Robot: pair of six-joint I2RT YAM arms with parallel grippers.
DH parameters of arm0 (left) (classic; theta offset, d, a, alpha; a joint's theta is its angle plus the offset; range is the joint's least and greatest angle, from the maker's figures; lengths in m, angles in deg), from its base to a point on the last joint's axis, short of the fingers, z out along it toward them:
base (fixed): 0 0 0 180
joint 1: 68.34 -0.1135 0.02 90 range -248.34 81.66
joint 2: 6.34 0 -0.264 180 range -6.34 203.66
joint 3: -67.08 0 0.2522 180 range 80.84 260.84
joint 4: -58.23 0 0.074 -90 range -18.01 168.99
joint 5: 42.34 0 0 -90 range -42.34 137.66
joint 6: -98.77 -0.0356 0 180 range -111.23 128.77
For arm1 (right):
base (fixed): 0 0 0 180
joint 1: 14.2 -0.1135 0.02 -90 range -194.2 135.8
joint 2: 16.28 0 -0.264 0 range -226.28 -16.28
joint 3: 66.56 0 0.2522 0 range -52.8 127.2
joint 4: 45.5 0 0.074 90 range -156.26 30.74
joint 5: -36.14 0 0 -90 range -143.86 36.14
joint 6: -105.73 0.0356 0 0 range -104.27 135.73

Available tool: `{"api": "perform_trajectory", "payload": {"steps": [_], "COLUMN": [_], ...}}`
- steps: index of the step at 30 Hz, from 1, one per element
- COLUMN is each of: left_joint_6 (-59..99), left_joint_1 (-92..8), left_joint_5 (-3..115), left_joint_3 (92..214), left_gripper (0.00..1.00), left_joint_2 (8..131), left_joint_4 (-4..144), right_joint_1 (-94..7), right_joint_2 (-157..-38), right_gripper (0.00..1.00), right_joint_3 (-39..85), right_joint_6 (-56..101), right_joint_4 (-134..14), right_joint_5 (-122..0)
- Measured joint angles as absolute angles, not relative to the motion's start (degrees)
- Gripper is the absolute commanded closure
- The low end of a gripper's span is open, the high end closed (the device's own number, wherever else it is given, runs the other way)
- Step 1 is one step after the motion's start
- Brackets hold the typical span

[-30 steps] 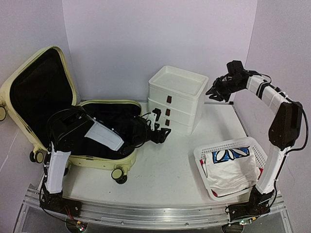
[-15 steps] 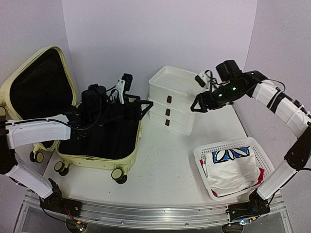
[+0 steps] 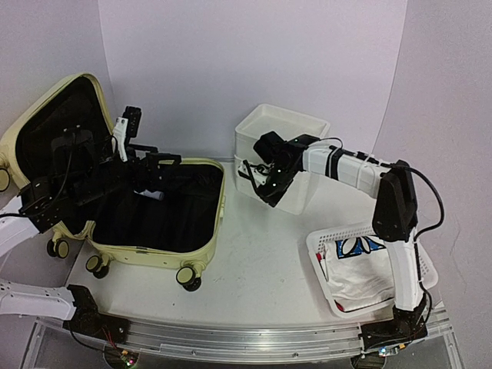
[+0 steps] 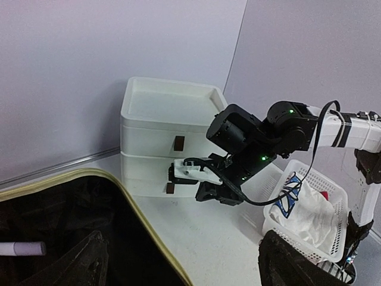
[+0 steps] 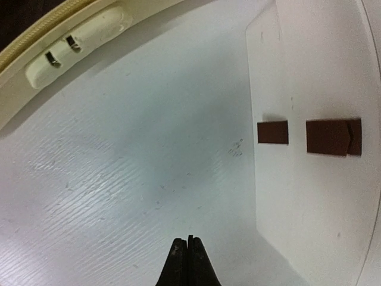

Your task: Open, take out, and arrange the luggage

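Both arms have shifted relative to the white three-drawer box [image 3: 280,157]. The right arm has dropped from beside the box's right side to its front face. The left arm has drawn back leftward from the box, over the luggage [image 3: 165,246].

The luggage lies just left of the box, already open. Its lid leans up on the side away from the box and the black-lined lower shell faces upward. A white mesh basket [image 3: 323,244] holding a white cloth with blue print sits right of the box, nearer the arm bases.

The left gripper [image 3: 163,159] hangs above the shell's far rim with its fingers spread wide and nothing between them. The right gripper [image 5: 188,253] has snapped closed on nothing. Its tips point at the table just in front of the box, close to the brown drawer handles [image 5: 272,131].

Inside the shell, on the side away from the box, a small pale tube-like item [image 4: 21,247] is visible; what it is I cannot tell.

Opening looks done, so unpacking and arranging remain. The open left claw seems placed to reach in. The right one probably has to open again before it can take a drawer handle.
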State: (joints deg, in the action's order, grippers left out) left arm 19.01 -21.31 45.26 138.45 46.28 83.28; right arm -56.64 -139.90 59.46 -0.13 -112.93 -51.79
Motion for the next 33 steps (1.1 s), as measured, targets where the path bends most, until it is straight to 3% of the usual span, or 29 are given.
{"api": "perform_trajectory", "payload": {"steps": [9,16,17,23,33], "left_joint_6": [18.2,17.7,17.6,16.3,16.0], "left_joint_1": [-21.3,-21.3,-21.3,-21.3,-21.3], "left_joint_5": [42.8,41.3,41.1,39.8,39.5], "left_joint_3": [135.5,133.6,133.6,133.6,133.6], "left_gripper": [0.10,0.08,0.07,0.07,0.05], "left_joint_2": [37.5,34.9,34.5,33.9,36.0], "left_joint_4": [92.2,95.7,96.2,96.4,96.5], "right_joint_1": [-57.5,-55.9,-55.9,-56.6,-56.4], "right_joint_2": [-148.7,-151.2,-151.2,-149.4,-146.0], "right_gripper": [1.00,0.98,0.95,0.52,0.34], "right_joint_3": [64.0,65.5,65.5,61.3,51.1], "right_joint_6": [-10.3,-13.3,-13.4,-17.8,-35.6], "right_joint_4": [-105.7,-103.6,-103.5,-102.7,-103.0], "right_joint_5": [-32.5,-24.6,-24.3,-29.2,-49.0]}}
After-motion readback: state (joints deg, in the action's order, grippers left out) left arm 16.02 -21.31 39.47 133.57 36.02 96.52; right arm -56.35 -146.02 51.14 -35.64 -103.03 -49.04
